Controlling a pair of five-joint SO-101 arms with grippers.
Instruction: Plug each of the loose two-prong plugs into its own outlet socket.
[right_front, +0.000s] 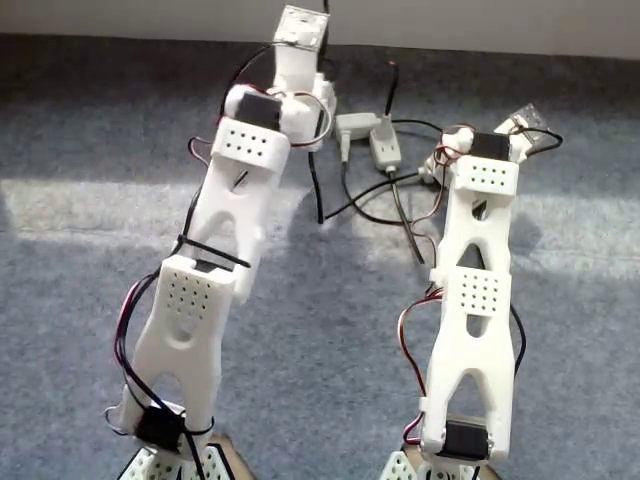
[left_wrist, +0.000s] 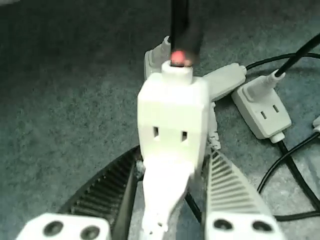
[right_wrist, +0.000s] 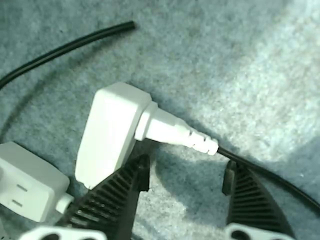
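My left gripper (left_wrist: 172, 200) is shut on a white socket block (left_wrist: 172, 125) with two slots facing the camera, a black cord and a small red light at its far end. Behind it on the grey carpet lie a white plug (left_wrist: 226, 80) and a second white socket (left_wrist: 262, 107). My right gripper (right_wrist: 186, 170) is open just above the carpet. A white two-prong plug (right_wrist: 112, 132) lies beside its fingertips, its strain relief (right_wrist: 177, 135) and black cord crossing the gap. Another white socket (right_wrist: 25, 187) lies next to that plug. In the high view, white plug pieces (right_front: 370, 138) lie between the two arms' far ends.
Black cords (right_front: 400, 200) loop over the carpet between the arms. A loose black cord end (right_wrist: 75, 42) lies beyond the plug. A bright sunlit band crosses the carpet (right_front: 80, 210). A wall edge runs along the far side.
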